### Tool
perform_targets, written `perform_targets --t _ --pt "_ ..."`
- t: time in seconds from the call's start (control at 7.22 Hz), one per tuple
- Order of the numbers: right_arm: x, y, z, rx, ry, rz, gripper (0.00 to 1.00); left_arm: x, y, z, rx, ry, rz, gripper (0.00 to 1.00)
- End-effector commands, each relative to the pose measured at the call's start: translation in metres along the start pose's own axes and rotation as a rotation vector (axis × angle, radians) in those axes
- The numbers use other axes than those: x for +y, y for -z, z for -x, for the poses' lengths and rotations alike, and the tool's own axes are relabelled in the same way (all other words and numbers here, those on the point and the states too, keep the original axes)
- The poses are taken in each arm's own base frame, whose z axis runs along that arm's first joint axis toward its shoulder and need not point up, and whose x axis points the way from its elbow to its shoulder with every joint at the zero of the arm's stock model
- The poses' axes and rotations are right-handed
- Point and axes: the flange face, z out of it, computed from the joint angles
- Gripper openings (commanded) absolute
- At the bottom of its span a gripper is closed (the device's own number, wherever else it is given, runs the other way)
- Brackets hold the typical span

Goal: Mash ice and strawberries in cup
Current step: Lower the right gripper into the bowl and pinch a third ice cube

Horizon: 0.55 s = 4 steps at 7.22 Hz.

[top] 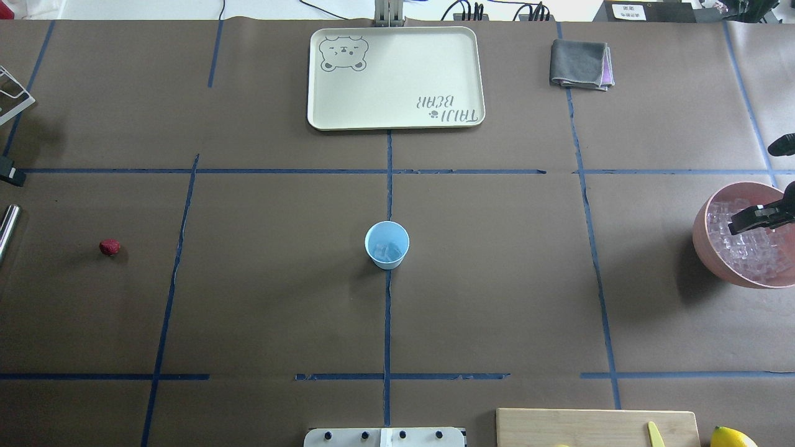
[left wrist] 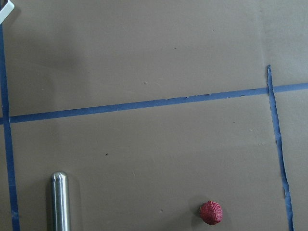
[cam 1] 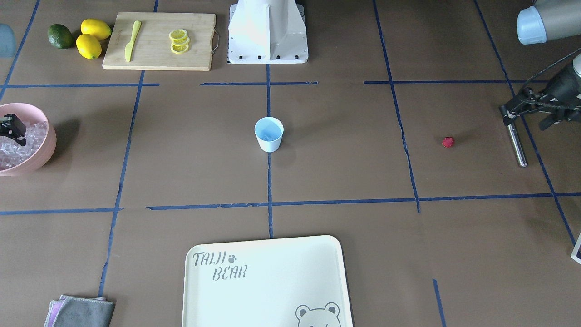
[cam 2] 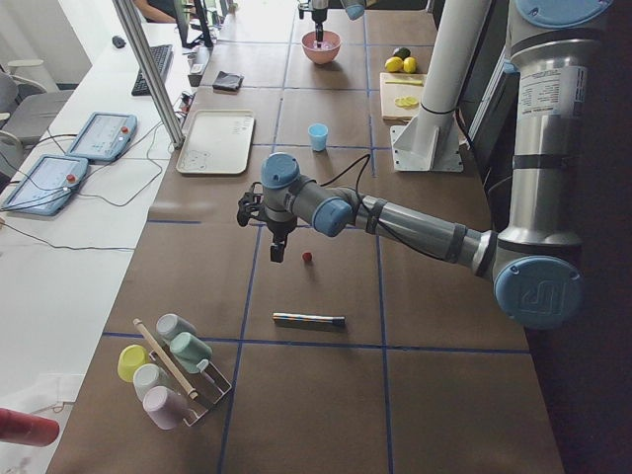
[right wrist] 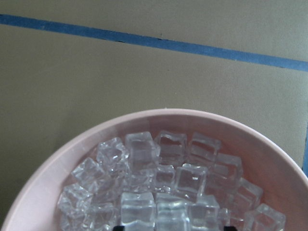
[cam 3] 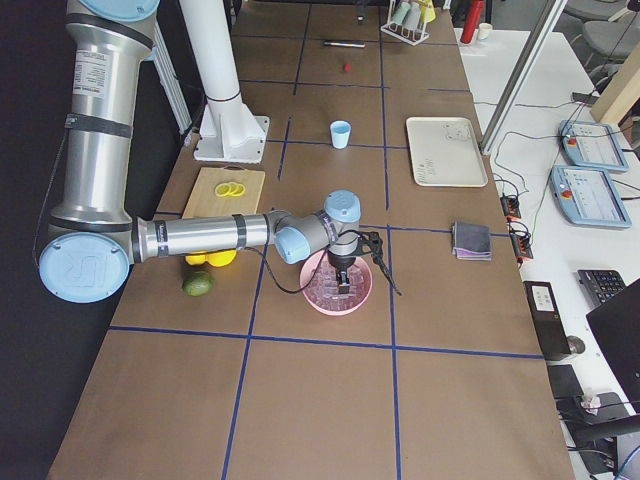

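Holding the right gripper [top: 759, 217] in the bowl [right wrist: 57, 159] of ice [right wrist: 159, 183], jaws parted.
Hanging the left gripper [cam 2: 278, 252] near the strawberry [left wrist: 211, 212], jaws' state not discernible.

Pink bowl [top: 708, 254] cropped at edge, right pincer [top: 742, 222] open

In the cup [top: 386, 245], a few cubes of ice [top: 386, 251]. Far left of the cup, the strawberry [top: 110, 247], a rod [cam 1: 516, 144] farther out. Far right of the cup, a bowl [top: 700, 239] holding more ice. Beyond the cup, a tray [top: 397, 81], with a cloth [top: 581, 63] to its right. Robot-side and right of the cup, a cutting board [cam 1: 159, 59] carrying lemon slices [cam 1: 179, 41] and a knife [cam 1: 132, 40].
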Motion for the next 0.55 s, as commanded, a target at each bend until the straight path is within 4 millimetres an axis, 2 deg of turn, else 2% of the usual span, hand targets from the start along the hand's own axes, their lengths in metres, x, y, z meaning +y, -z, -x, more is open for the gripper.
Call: perform_targets --t 0.0,0.14,0.28,0.42 --pt "-0.0022 -0.0006 0.0005 -0.001 0.003 -0.001 0.72 -0.0005 -0.0002 0.0001 -0.001 -0.002 -0.001 1.0" --pt "-0.0049 0.0011 0.0035 -0.005 0.006 -0.005 0.5 -0.0004 -0.0007 0.0005 0.0 -0.001 0.001 1.0" --pt "-0.0063 0.0038 0.0016 -0.005 0.0 -0.008 0.12 -0.0004 -0.0013 0.0013 -0.002 0.001 0.002 1.0" --pt "-0.0072 0.0066 -0.0015 -0.003 -0.006 -0.011 0.01 -0.0011 -0.0009 0.0006 -0.001 -0.001 0.0 1.0"
